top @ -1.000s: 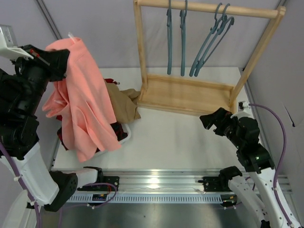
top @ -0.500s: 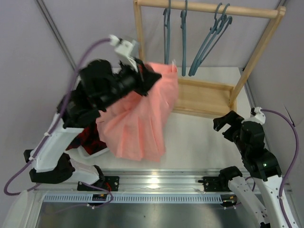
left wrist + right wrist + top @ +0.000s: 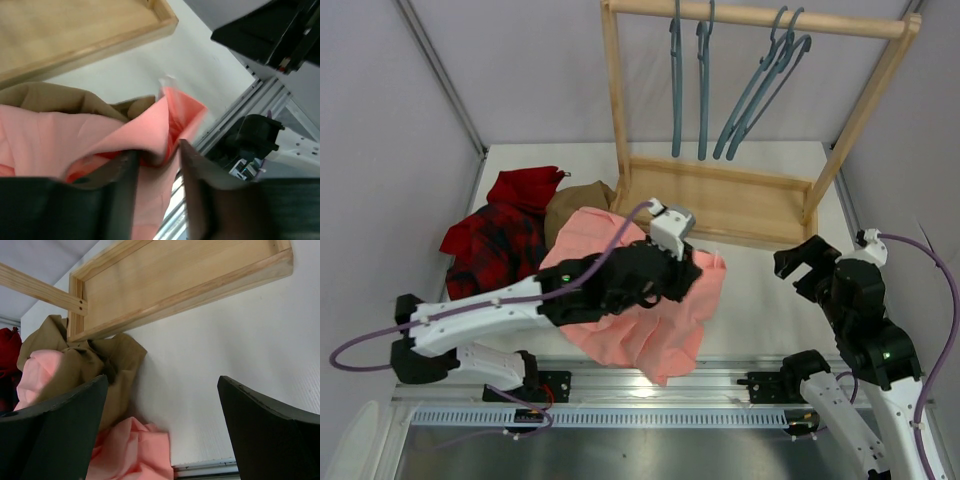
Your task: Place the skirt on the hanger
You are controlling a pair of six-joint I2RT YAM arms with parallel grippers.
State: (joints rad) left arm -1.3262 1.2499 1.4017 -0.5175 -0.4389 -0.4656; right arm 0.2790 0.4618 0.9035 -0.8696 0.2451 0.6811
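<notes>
salmon-pink skirt (image 3: pixel 655 335), teal hangers (image 3: pixel 677 100), tan garment (image 3: pixel 575 198), red garment (image 3: pixel 495 240) perhaps with dark checks

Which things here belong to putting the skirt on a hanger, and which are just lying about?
Job: pink skirt, gripped by the left gripper; four teal hangers hooked on the wooden rack.
Lying about: tan garment; dark red garment.
</notes>
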